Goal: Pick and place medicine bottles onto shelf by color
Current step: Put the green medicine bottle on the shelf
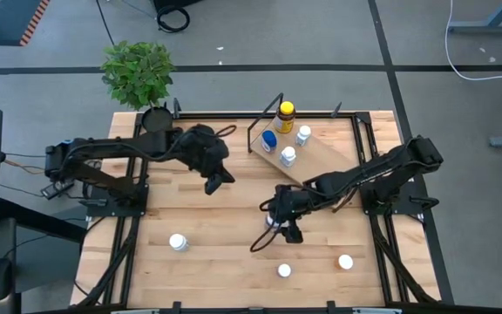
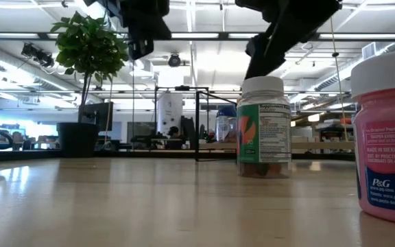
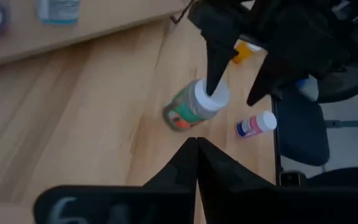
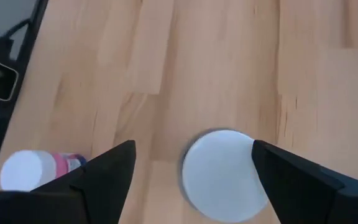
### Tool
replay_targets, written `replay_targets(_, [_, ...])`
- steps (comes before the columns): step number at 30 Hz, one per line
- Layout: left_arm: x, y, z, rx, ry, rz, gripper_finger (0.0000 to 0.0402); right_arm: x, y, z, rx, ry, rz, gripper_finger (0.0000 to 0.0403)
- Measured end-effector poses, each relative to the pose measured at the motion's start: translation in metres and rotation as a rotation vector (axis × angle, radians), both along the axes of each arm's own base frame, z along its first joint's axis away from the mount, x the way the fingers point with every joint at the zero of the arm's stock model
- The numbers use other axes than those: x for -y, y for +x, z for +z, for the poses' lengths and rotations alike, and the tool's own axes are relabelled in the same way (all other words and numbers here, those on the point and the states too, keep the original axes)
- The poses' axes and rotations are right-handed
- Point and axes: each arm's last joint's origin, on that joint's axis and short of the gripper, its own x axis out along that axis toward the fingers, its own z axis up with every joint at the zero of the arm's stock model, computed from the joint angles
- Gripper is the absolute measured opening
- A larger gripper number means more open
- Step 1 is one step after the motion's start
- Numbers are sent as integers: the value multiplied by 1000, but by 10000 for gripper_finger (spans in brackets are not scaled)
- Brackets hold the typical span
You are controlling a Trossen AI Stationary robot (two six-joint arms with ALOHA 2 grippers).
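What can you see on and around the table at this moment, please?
Shelf: one, light wood, back right of table.
Bottles on shelf: four; amber with yellow cap, blue-capped, two white-capped.
Bottles on table: four, white-capped; front left, front middle, front right, centre.
Plant: one, green, black pot, back left.
Left end effector: shut, empty, mid-table.
Right end effector: open, straddling centre bottle.

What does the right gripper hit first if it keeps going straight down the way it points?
Most likely the white round cap of the green-labelled medicine bottle: the right gripper points down at it, open fingers either side. How far above it sits is unclear.
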Motion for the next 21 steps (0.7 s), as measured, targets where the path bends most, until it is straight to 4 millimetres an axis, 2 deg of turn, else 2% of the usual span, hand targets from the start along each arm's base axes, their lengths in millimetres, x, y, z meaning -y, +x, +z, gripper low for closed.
replay_targets(9, [4, -5, 5, 9, -10, 12, 21, 3, 0, -3, 0, -104, -77, 330])
replay_targets(15, [12, -4, 5, 5, -7, -19, 14, 8, 0, 2, 10, -50, -150, 330])
replay_targets(21, [13, -4, 5, 5, 1, -31, 24, 8, -2, 5, 18, -33, -171, 330])
